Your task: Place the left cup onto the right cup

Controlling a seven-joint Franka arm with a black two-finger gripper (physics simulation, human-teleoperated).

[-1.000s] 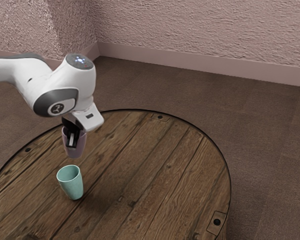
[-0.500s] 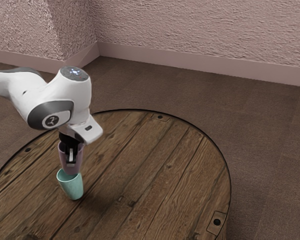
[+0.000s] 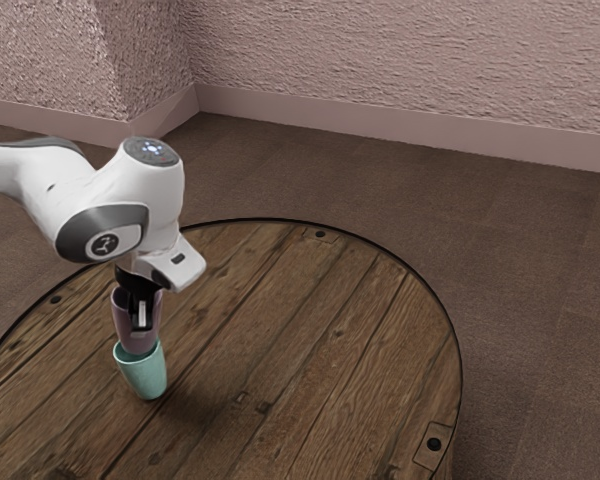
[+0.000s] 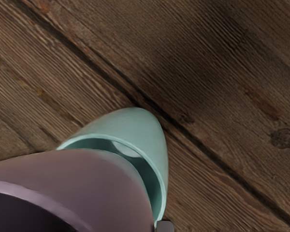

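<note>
Where the rough, pinkish plaster walls (image 3: 400, 50) meet in a far corner at the exterior view's left, a pale baseboard (image 3: 400, 122) runs along their foot above a dark brown plank floor (image 3: 500, 230). A round table of weathered wooden planks (image 3: 310, 340) with a thin dark rim and small metal fittings near its edge takes up the near part of the scene. Its near side and its left side are cut off by the picture's edges. In the wrist view its grain (image 4: 208, 72) runs on a slant, with a dark seam between boards and a small knot (image 4: 282, 137).

The white robot arm with a grey joint cap (image 3: 100, 205) comes in from the exterior view's left, its base out of frame. The hand bends down over the table's left part.

There a squat, tapered teal cup (image 3: 145, 372) stands upright on the planks, mouth up. A smooth mauve cup (image 3: 128, 330) stands upright with its base set down into the teal cup's mouth and most of its body showing above the rim. From the wrist, the mauve cup (image 4: 63, 188) is a large blur close under the hand, covering much of the teal cup (image 4: 135, 128), whose rim and pale inner floor show beside it.

The black two-finger gripper (image 3: 140, 308) reaches down at the mauve cup's top, fingers pinching its wall. The finger on the inner side is hard to make out.
</note>
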